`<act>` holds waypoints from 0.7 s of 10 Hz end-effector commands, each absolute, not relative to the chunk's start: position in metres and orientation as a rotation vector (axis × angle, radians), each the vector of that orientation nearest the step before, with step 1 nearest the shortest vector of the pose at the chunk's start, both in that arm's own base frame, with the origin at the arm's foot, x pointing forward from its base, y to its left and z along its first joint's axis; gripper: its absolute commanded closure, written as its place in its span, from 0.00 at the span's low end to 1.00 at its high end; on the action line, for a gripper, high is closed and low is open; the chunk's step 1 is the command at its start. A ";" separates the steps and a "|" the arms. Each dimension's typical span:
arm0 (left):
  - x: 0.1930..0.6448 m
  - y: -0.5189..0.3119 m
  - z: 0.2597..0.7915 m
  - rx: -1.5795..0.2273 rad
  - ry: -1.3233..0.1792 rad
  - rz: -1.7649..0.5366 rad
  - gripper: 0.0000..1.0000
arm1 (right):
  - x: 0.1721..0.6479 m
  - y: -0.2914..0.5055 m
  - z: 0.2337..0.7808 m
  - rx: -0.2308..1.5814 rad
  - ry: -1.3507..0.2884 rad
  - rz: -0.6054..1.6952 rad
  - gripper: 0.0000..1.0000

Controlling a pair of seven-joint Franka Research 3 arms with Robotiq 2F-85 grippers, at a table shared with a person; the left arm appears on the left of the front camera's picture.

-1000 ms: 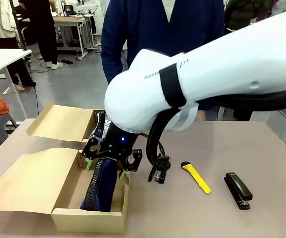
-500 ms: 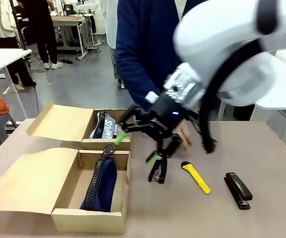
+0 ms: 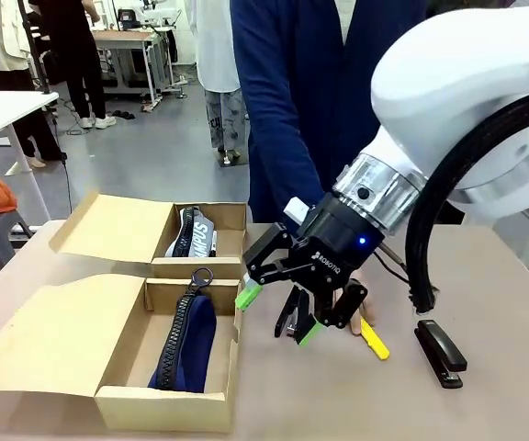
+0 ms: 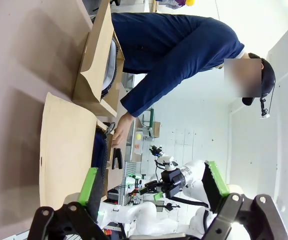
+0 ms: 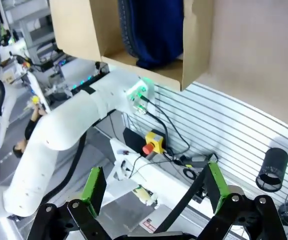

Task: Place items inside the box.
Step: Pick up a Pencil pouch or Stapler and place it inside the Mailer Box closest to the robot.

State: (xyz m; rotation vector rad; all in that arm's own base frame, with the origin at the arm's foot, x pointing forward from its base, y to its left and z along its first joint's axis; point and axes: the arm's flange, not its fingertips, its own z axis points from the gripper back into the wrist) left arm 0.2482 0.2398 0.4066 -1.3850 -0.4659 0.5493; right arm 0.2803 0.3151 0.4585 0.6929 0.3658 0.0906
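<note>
Right tool [image 3: 278, 313] spread wide, gripping nothing, held well above worktop [image 3: 485, 404], left tool [image 4: 152, 182] likewise wide and empty, navy pouch [image 3: 186, 342] lying in box [image 3: 163, 409]

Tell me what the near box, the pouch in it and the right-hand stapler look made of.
Near box: plain brown cardboard, matte, creased flaps.
Navy zip pouch: probably soft fabric, sagging along its zip.
Black stapler: smooth, slight gloss; plastic or painted metal, unclear.

White right arm [image 3: 467, 101] angled down-left, right gripper [image 3: 278, 314] fingers spread wide and empty, left gripper [image 4: 151, 182] fingers also spread
</note>
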 end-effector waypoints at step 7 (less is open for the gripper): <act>0.247 0.237 0.407 -1.394 -0.481 0.530 0.00 | 0.295 0.298 0.469 0.780 0.310 0.094 0.00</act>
